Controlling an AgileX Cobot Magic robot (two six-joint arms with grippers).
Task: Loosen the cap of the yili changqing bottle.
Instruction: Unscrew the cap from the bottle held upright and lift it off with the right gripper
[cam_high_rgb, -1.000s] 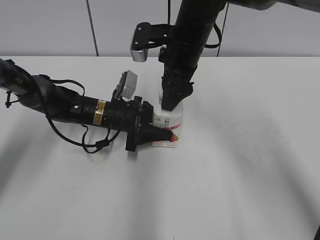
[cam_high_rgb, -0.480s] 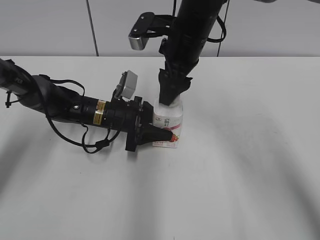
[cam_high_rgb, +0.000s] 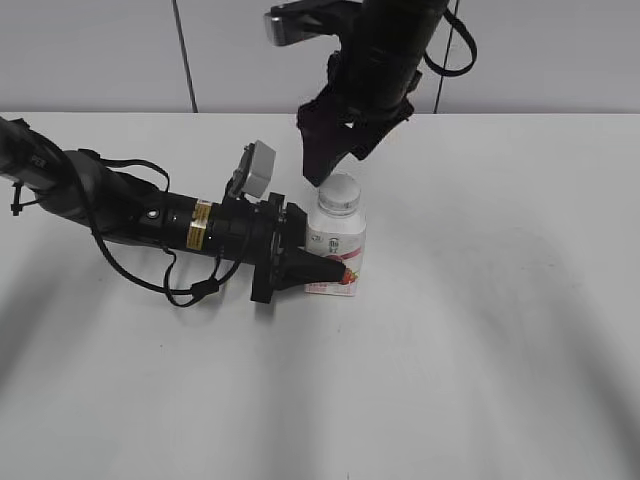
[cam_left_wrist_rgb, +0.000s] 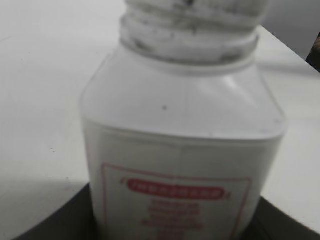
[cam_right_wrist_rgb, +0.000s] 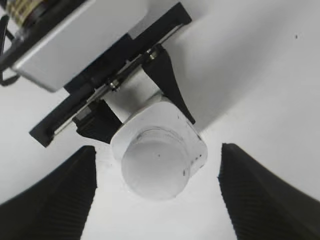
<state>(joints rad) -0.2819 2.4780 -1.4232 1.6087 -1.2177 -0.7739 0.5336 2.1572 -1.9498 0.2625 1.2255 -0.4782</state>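
Bottle (cam_high_rgb: 336, 250) upright on worktop (cam_high_rgb: 500, 300), clamped at its base in my left tool (cam_high_rgb: 318, 268). Right tool (cam_high_rgb: 335, 160) spread wide above cap (cam_high_rgb: 339, 195), touching nothing. Risk: off-centre descent could tip bottle.

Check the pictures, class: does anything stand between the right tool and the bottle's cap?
Nothing visible does. The right tool hangs open just above the cap, with only air between them. The left tool grips the bottle lower, at its body.
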